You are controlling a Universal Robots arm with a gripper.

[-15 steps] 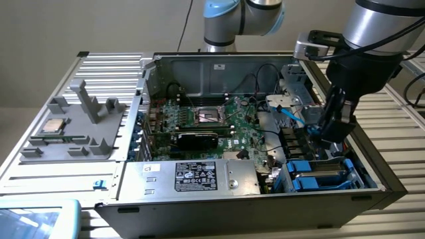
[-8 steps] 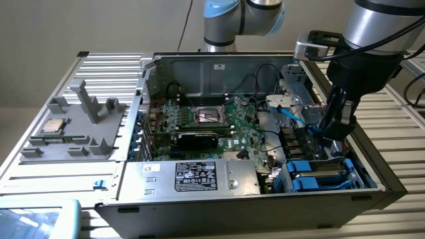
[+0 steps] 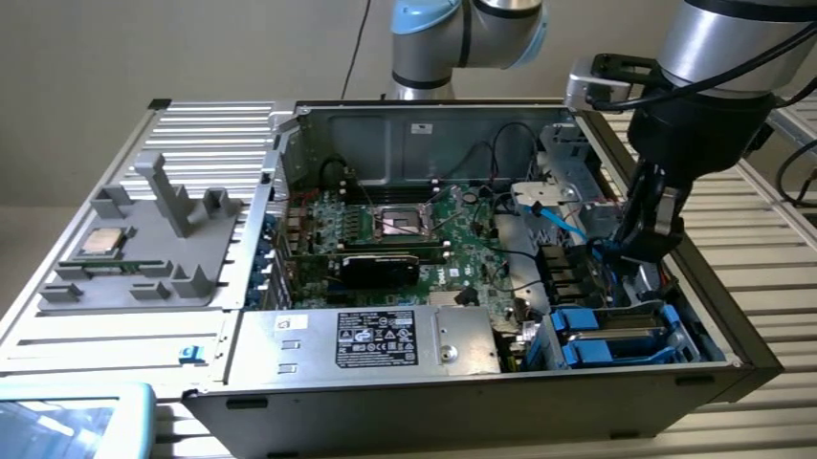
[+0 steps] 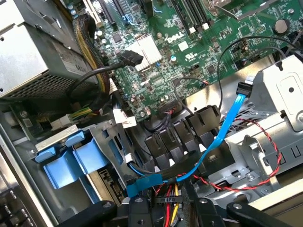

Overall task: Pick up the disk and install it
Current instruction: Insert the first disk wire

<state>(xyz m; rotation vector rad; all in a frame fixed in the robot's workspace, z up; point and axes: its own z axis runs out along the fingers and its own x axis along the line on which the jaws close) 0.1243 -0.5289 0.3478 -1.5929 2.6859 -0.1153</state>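
Computer case (image 3: 447, 406) lies open, nearest the camera. Disk (image 3: 623, 332) sits in its blue carrier inside the bay at the case corner on the exterior view's right. Placement appears done, full seating unconfirmed. Gripper (image 3: 645, 251) hangs above the bay beside the blue cable (image 4: 227, 128). It is partly shut.

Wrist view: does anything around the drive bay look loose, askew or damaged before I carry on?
The blue data cable lies loose across the black brackets, and its black plug seems to hang free beside the metal cage. Nothing else looks damaged or spilled.
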